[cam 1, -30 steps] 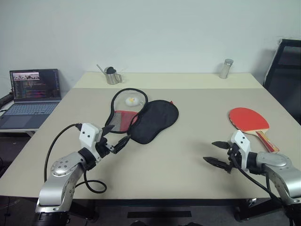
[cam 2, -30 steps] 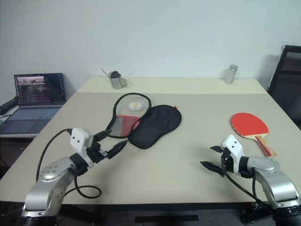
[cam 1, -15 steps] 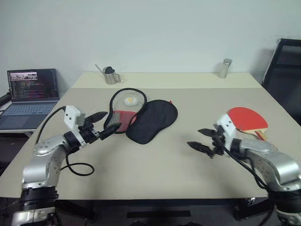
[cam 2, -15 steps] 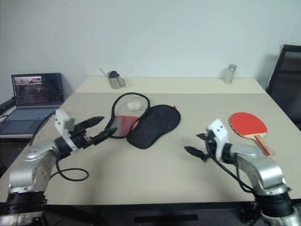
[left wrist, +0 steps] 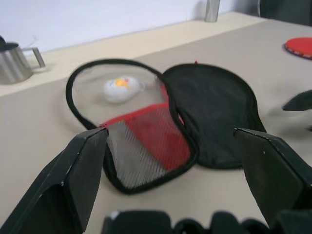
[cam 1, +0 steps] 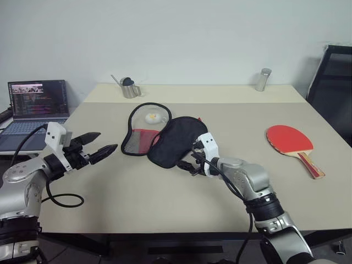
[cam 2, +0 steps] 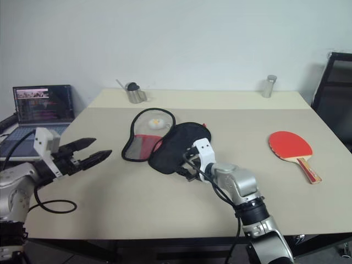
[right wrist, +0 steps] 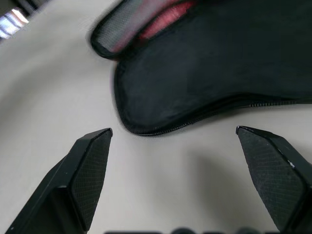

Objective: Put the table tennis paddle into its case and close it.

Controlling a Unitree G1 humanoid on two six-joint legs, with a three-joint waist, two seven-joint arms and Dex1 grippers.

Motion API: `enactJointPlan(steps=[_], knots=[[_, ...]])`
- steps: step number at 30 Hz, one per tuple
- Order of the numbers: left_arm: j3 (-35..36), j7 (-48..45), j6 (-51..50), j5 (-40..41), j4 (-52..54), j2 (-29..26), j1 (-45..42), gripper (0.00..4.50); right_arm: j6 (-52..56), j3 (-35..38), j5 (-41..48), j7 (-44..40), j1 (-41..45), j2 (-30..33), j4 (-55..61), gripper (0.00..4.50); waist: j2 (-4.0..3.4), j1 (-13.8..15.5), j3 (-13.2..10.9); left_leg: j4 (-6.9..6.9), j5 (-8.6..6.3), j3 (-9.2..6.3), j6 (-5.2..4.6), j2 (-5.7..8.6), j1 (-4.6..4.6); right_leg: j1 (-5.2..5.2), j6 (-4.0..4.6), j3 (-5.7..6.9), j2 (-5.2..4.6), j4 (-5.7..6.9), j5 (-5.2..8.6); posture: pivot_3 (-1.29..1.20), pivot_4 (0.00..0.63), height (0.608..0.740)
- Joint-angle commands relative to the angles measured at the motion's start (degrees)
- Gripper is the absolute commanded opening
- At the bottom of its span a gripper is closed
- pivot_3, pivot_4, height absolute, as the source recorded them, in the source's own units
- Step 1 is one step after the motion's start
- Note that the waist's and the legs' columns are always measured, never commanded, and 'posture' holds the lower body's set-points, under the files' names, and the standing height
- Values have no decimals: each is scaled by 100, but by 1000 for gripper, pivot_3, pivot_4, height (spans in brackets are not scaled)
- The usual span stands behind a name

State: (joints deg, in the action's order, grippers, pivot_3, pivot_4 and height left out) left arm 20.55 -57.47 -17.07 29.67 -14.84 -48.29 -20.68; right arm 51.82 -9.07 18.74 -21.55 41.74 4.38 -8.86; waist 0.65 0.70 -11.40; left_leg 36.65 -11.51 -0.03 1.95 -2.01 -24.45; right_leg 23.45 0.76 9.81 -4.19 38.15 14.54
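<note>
At table centre, case (cam 1: 165, 138) lies unzipped, empty; paddle (cam 1: 291, 140) far right, untouched. Right gripper (cam 1: 192, 157) spread, at case's near edge; left gripper (cam 1: 98, 144) spread, empty. Insertion, zipping remain.

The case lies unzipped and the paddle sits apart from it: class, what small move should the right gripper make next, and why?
Probably ease forward and close on the near edge of the case. The right gripper hovers open just short of that black flap, while the paddle lies untouched far to the right. The left gripper is open too, left of the case.
</note>
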Motion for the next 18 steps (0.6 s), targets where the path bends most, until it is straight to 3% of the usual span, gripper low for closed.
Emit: enactJointPlan(steps=[1, 18], knots=[[115, 43, 25, 30, 420, -54, 20, 4500, -383, 167, -130, 138, 295, -225, -520, 4470, 3, 3, 2, 0, 0, 0, 0, -1, 0, 0, 1, 1, 0, 0, 0, 0, 150, 740], [-73, 228, -111, -31, 865, 75, -34, 4500, -2057, 454, -636, 376, 1432, -1250, -3122, 4470, 2, -83, 1, -1, 0, 24, 1, -60, 6, 14, 9, -17, 54, 5, -6, 0, 150, 740]])
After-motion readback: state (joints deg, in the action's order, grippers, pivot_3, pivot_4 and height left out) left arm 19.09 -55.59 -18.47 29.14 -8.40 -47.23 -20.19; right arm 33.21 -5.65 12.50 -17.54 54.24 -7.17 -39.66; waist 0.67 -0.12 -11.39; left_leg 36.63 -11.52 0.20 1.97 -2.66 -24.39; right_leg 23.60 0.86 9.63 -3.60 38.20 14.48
